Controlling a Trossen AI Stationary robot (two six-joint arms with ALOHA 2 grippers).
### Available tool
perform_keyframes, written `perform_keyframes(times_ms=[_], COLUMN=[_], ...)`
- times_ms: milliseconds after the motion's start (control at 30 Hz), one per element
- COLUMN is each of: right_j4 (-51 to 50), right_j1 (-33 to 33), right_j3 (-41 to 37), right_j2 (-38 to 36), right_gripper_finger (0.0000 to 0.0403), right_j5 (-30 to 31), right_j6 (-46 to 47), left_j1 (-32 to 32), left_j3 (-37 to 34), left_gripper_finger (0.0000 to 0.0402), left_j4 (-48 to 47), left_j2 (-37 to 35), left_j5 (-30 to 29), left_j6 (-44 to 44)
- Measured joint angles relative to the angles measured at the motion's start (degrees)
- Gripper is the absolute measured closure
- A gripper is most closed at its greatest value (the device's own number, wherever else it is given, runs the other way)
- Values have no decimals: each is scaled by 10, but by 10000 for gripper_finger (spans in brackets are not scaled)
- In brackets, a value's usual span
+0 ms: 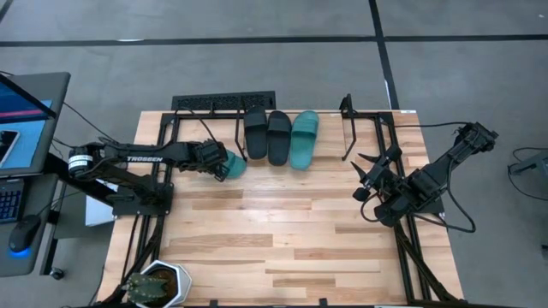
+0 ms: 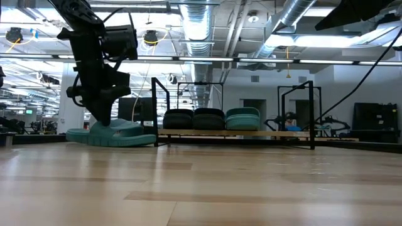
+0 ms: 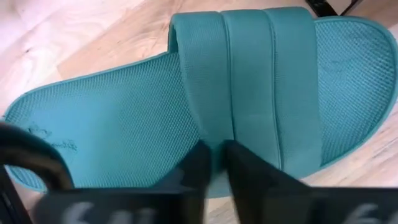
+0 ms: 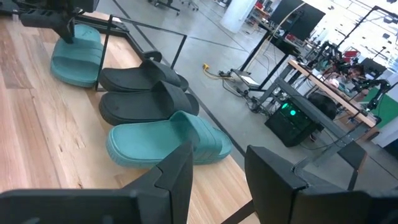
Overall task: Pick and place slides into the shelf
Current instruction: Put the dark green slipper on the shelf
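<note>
1. At the far left, beside the table [image 1: 282, 231], we see a laptop [image 1: 26, 120] and a mouse [image 1: 24, 233].
2. We see the left gripper [image 1: 224, 162] low over the table's left rear, its jaws narrow and closed on the strap of a teal slide [image 3: 186, 112].
3. That slide lies flat on the wood just left of the shelf [image 1: 360, 120], outside its left post, toe pointing right in the low view.
4. Inside the shelf we find two black slides [image 1: 267, 135] side by side, then a second teal slide [image 1: 304, 139], touching in a row.
5. The shelf's right half is bare rods.
6. The right gripper [image 1: 366, 175] hangs above the table's right edge, jaws slightly apart, holding nothing.
</note>
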Motion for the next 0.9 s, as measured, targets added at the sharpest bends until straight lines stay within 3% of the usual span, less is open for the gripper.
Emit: perform_keyframes(times_ms=[67,300,500,900], right_j4=[0,0,-1,-2], right_j1=[0,0,0,0], right_j3=[0,0,0,0], right_j2=[0,0,0,0], right_gripper_finger=[268,270,269,270], right_j5=[0,0,0,0], right_j6=[0,0,0,0], left_j1=[-4,-46,-104,-164], left_j3=[0,0,2,68], left_gripper_finger=[386,397,399,401], left_j4=[-2,-27,-29,-12], left_j2=[0,-1,-2,-1], left_j5=[4,24,95,33], left_j6=[-9,-74,-152,-158])
